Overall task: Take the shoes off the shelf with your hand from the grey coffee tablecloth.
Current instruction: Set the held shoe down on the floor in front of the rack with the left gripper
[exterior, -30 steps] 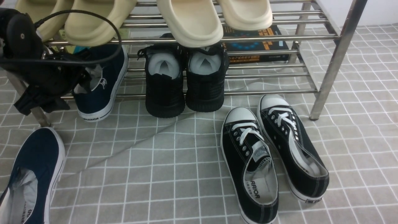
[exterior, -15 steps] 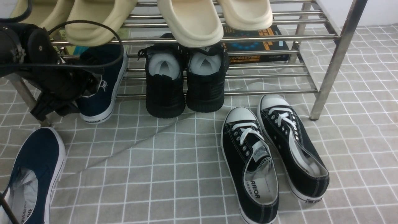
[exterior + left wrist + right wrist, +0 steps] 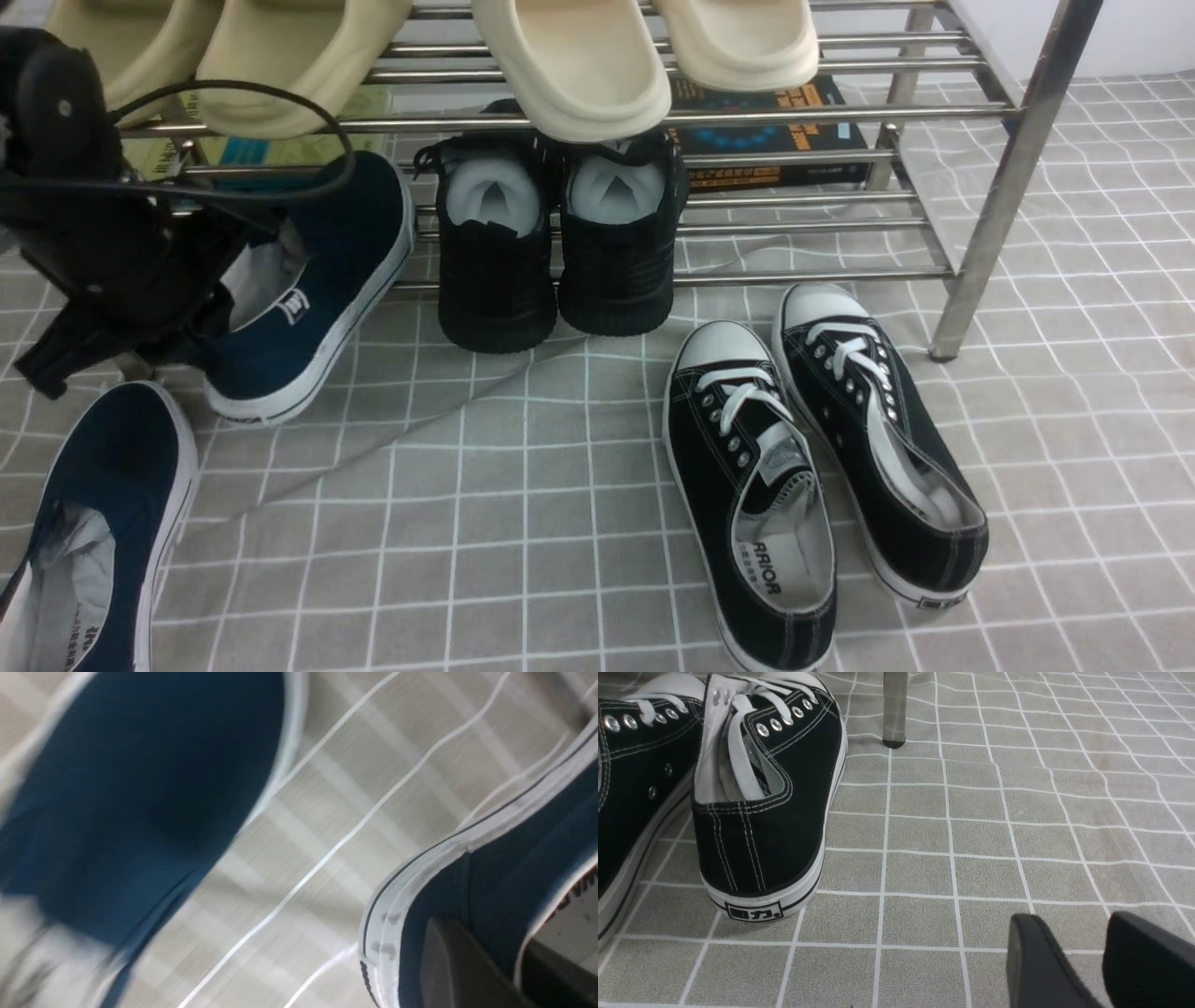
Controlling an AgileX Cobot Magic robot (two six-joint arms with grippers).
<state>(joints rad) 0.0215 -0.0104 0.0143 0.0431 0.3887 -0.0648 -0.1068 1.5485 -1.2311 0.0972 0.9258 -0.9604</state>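
One navy slip-on shoe [image 3: 322, 271] lies tilted, its toe on the lower rails of the silver shelf [image 3: 1013, 168] and its heel out over the grey coffee tablecloth [image 3: 523, 523]. My left gripper [image 3: 219, 313], the black hand with looping cables, is shut on this shoe's heel wall. In the left wrist view one finger [image 3: 448, 961] presses outside the blue wall [image 3: 509, 877] and the other sits against the white lining. The second navy shoe [image 3: 103, 504] lies on the cloth at the front left, blurred in the left wrist view [image 3: 140, 788]. My right gripper [image 3: 1083, 938] hovers open over bare cloth.
Two all-black sneakers [image 3: 551, 252] stand on the lower tier beside the held shoe. Black lace-ups with white toe caps [image 3: 812, 457] lie on the cloth at the front right, near a shelf leg [image 3: 894, 709]. Cream slippers [image 3: 579, 65] fill the upper tier; a dark box [image 3: 775, 131] lies behind.
The left gripper has closed on the navy shoe's heel. The shoe has slid a little forward, its toe still on the lower rails and pointing back and to the right.
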